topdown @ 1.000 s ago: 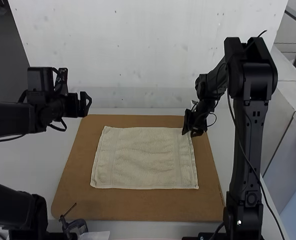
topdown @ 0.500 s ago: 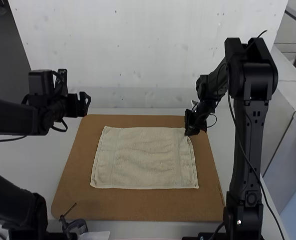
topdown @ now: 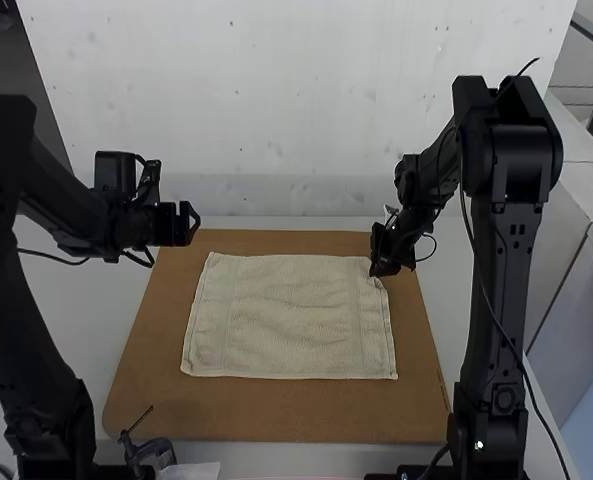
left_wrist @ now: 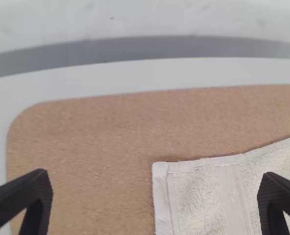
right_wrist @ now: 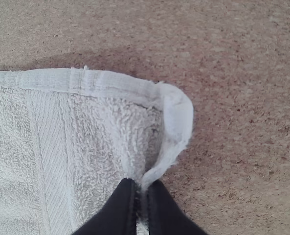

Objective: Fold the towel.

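Left tool [topdown: 190, 226] nearer towel [topdown: 288, 318], fingers apart, right tool [topdown: 378, 270] pinching its corner, brown board [topdown: 276, 412] beneath

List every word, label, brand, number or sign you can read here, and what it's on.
No readable text.
Towel: no print or label seen; the ribbed band is weave, not lettering.
Brown board: none seen.
Left arm: none legible.
Right arm: a small bright spot low down, too small to tell if it is a mark.
White slip at the near edge: nothing legible.
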